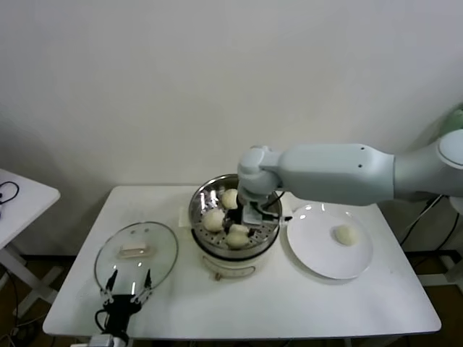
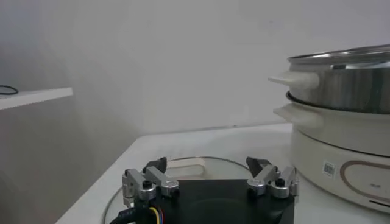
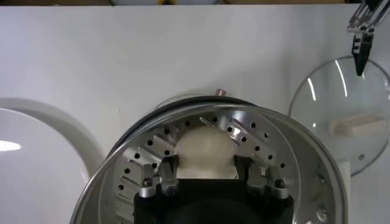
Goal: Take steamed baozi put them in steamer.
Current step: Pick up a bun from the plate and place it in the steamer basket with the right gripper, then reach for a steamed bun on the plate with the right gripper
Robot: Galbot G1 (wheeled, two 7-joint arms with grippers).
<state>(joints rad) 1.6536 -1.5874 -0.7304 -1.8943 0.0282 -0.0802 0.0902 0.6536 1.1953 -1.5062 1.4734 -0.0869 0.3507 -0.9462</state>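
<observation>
The steamer (image 1: 202, 194) stands mid-table, shiny with a perforated tray (image 3: 274, 149). Three steamed baozi lie in it: one at the back (image 1: 230, 197), one on the left (image 1: 213, 220), one at the front (image 1: 237, 237). My right gripper (image 1: 244, 224) reaches down into the pot. In the right wrist view its fingers (image 3: 164, 167) press both sides of a cream baozi (image 3: 206, 145) resting on the tray, so the right gripper (image 3: 206, 164) is shut on it. Another baozi (image 1: 346, 234) sits on the white plate (image 1: 318, 262). My left gripper (image 1: 124, 283) waits open at the table's near left.
A round glass lid (image 1: 136, 253) with a white handle lies flat left of the steamer, just ahead of the left gripper (image 2: 208, 163). The steamer's cream base and side handles (image 2: 295, 79) rise close beside it. A second small table (image 1: 22, 195) stands at far left.
</observation>
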